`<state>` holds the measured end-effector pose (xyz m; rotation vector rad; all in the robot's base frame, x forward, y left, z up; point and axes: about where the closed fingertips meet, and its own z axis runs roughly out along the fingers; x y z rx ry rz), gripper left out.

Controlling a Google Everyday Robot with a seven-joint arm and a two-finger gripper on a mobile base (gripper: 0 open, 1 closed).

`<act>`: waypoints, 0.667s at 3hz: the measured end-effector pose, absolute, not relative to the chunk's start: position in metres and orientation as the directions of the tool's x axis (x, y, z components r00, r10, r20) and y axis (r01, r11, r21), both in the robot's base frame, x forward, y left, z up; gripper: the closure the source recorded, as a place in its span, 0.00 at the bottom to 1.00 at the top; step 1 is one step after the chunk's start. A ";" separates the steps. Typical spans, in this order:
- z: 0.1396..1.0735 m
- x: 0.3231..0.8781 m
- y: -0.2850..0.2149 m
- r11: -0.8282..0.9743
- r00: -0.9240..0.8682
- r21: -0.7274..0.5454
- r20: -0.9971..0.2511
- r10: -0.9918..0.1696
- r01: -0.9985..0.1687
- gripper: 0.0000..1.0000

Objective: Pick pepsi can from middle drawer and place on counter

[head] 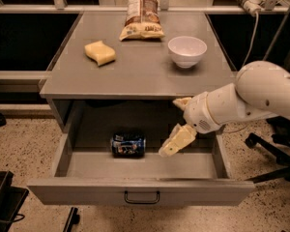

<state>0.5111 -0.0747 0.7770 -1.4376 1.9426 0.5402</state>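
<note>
The pepsi can (128, 145) lies on its side in the open middle drawer (140, 191), left of centre. At its 3 o'clock hangs the gripper (179, 123), fingers (176, 141) spread apart, holding nothing. Up at 12 o'clock, the counter (140, 74) carries a sponge (100, 52), snack bag (141, 16) and bowl (187, 50).

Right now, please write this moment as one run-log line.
stage: before grasp | gripper: open, over open drawer, right of can | can: on its side, not gripped | counter: no can yet
</note>
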 end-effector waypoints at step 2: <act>0.770 0.518 -0.076 0.372 -0.214 -0.060 -0.728 -0.652 -0.926 0.00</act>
